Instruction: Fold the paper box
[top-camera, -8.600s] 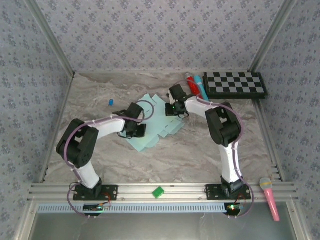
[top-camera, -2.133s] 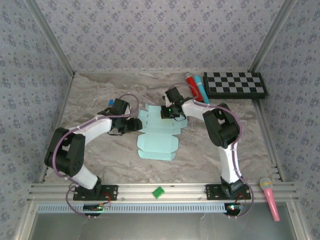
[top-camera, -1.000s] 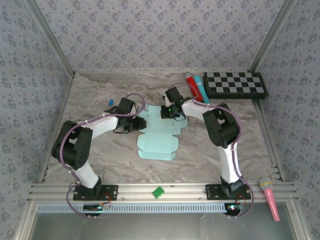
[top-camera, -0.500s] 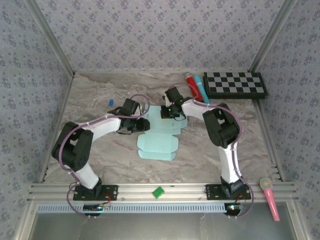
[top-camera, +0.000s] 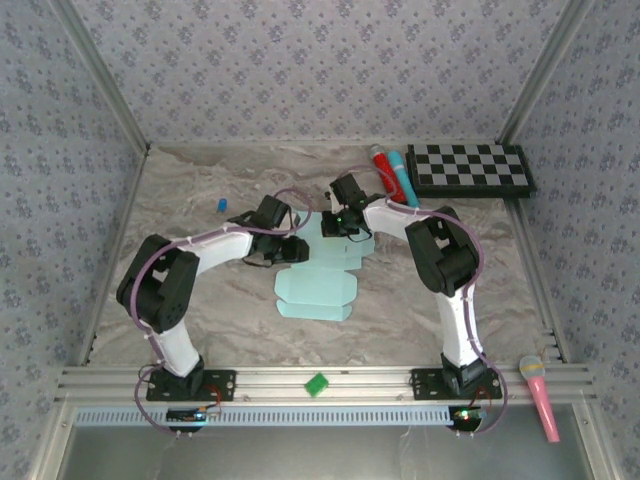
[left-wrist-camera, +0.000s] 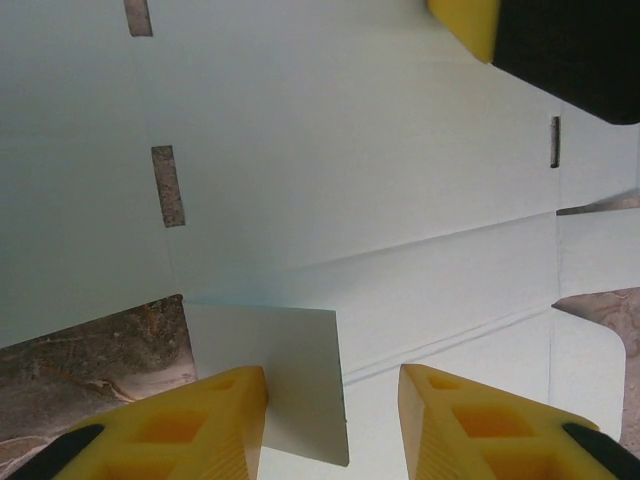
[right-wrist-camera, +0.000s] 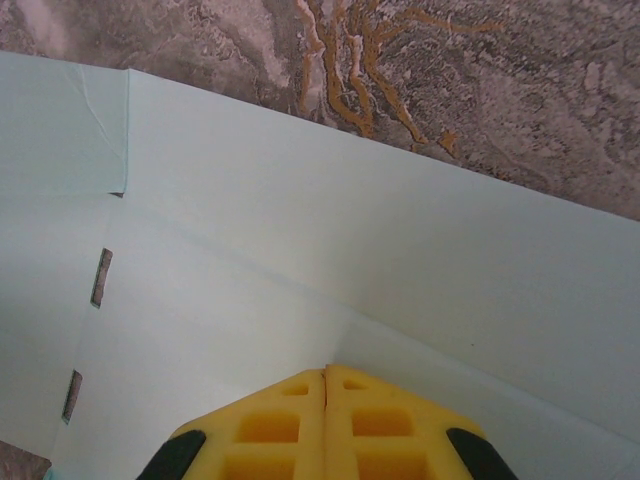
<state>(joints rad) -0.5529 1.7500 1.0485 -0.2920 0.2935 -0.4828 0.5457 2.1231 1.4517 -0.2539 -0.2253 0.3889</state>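
The paper box (top-camera: 318, 290), a flat die-cut sheet of pale aqua thin card, lies unfolded near the middle of the grey marbled table top (top-camera: 190, 190). Its near half is plain to see from above. Its far half is partly covered by both wrists, so the outline of the flaps there is hard to follow.

The left gripper (left-wrist-camera: 332, 378) is above the sheet's left side with its yellow fingers (left-wrist-camera: 225, 425) spread apart. A small rectangular flap stands between them, close against one finger; whether it touches that finger cannot be told. Narrow slots cut in the card show the table through them. A yellow-and-black piece, cut off at the corner of the left wrist view, looks like part of the other gripper.

The right gripper (right-wrist-camera: 326, 372) has its two yellow pads pressed flat together, with nothing visible between them. The tips point at a crease in the card, but the contact itself is hidden.

Beyond the sheet, at the far right, lie a black-and-white checkerboard (top-camera: 470, 168) and a red tube (top-camera: 383, 168).
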